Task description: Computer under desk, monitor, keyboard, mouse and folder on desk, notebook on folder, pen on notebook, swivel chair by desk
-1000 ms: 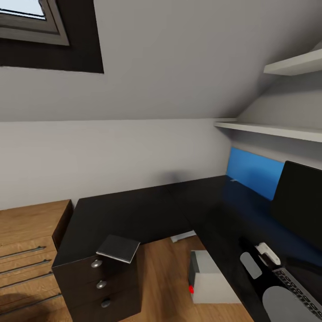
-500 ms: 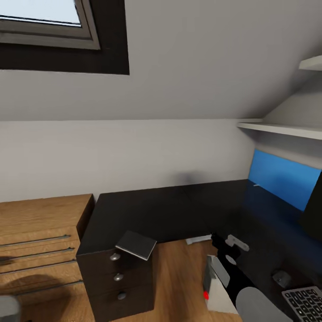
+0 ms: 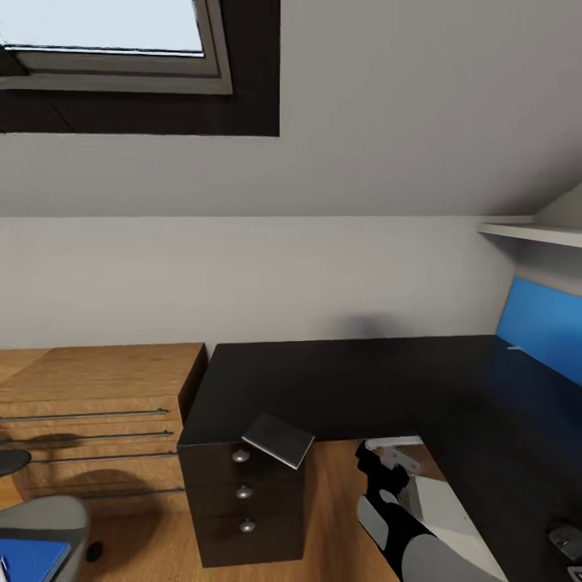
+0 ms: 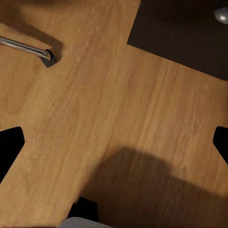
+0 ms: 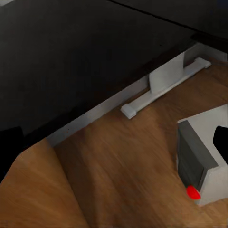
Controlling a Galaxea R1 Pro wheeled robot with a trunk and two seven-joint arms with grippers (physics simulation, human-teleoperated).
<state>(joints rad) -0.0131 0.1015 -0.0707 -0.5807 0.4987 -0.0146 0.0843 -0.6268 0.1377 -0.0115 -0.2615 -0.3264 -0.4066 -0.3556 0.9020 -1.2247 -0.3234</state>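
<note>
Facing the table's drawer corner.
Notebook (image 3: 279, 440) at six o'clock overhangs the table (image 3: 339, 384); a passing arm could knock it off. Both jaws spread, empty.

no readable text, label, brand, number or sign anywhere

1. The counter (image 3: 339, 388) is showing a smooth black top with a faint sheen, and its drawer unit (image 3: 242, 505) is carrying round knobs looking like brushed metal.
2. The floor (image 4: 118, 118) is showing light wood with visible grain, matt.
3. The dresser (image 3: 97, 420) is looking like warm wood with thin metal bar handles.
4. The computer (image 5: 202, 156) is presenting a light grey matt casing.
5. The notebook (image 3: 279, 439) is showing a dark, slightly glossy cover.
6. The swivel chair (image 3: 40, 525) is showing grey padding.
</note>
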